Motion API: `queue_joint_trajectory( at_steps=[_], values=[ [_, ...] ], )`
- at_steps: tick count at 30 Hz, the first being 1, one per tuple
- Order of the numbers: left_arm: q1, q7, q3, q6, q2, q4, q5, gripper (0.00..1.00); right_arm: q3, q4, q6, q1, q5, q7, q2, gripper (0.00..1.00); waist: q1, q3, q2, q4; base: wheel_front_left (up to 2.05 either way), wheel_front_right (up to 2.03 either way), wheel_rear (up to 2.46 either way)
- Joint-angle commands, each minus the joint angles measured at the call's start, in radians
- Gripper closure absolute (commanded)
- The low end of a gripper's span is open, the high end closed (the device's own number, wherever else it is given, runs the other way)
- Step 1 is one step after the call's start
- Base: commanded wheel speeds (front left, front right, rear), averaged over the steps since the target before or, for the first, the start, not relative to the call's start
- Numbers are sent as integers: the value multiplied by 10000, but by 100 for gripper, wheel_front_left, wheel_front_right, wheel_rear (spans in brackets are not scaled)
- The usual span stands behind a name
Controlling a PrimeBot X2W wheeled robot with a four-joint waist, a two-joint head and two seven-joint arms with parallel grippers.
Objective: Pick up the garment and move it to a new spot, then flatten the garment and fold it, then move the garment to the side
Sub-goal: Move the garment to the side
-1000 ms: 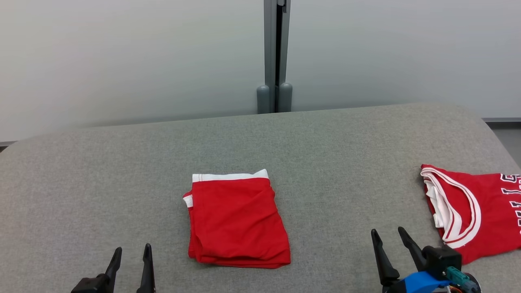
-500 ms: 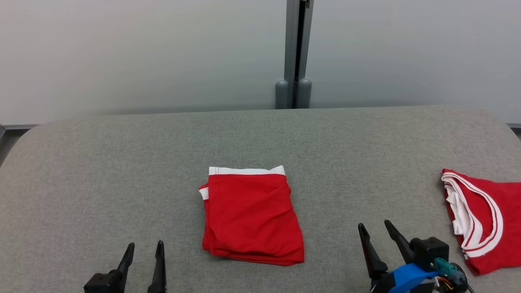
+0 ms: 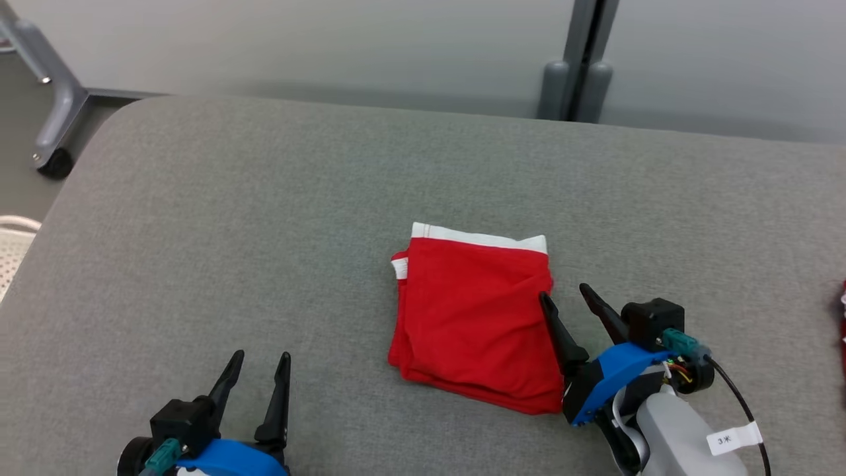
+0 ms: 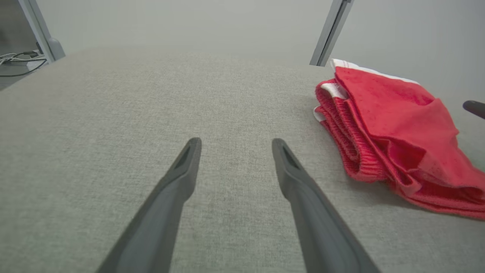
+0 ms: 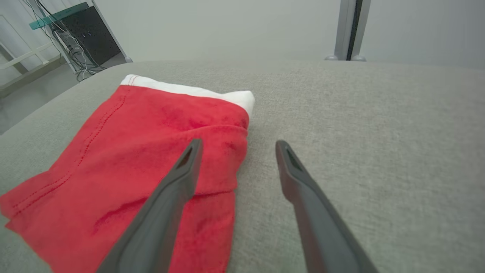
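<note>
One squarish folded red garment (image 3: 472, 317), white-banded, lies on woven grey tabletop (image 3: 264, 218).

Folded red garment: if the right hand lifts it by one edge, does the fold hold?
Probably not: the garment is soft cloth, its stacked layers lying loose at the edge, so it would likely sag and unfold. Looks light. Pushed by the right hand, it may bunch rather than slide on the textured table cover.
</note>
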Motion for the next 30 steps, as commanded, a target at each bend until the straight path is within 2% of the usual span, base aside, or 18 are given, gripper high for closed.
queue_joint_trajectory(
  at_steps=[1, 7, 8, 9, 14, 19, 24, 30],
  values=[
    [-193, -21, -76, 16, 82, -4, -87, 0, 47, 207, 1, -229, 110, -1, -48, 0, -3, 498, 0, 531, 0, 0, 0],
    [-402, -21, -265, 16, 340, -76, -413, 0, 321, 1884, 3, -942, 1170, 3, -50, 0, -3, 812, 0, 1002, 0, 0, 0],
    [-429, -22, -290, 16, 369, -97, -443, 0, 438, 2072, 3, -972, 1411, 14, -40, 55, -3, 842, 0, 1030, 0, 0, 0],
    [-431, -22, -301, 16, 403, -109, -485, 0, 575, 2205, 4, -939, 1611, 22, -5, 100, -3, 850, 0, 1042, 0, 0, 0],
    [-305, -22, -173, 16, 447, -182, -484, 0, 607, 2005, 1, -863, 1961, 30, -28, 100, -3, 750, 0, 796, 0, 0, 0],
    [-198, -22, -295, 16, 407, -382, -332, 0, 272, 1257, 1, -570, 1902, 0, -59, 100, -3, 395, 0, 13, 0, 0, 0],
    [-55, -21, -502, 16, 199, -636, -141, 0, 172, 721, 1, -64, 1804, -1, -48, 100, -3, -51, 0, -1357, 0, 0, 0],
    [-39, -21, -791, 16, 4, -924, -4, 0, 552, 331, 1, 329, 1611, -1, -43, 100, -3, -294, 0, -3269, 0, 0, 0]
  ],
)
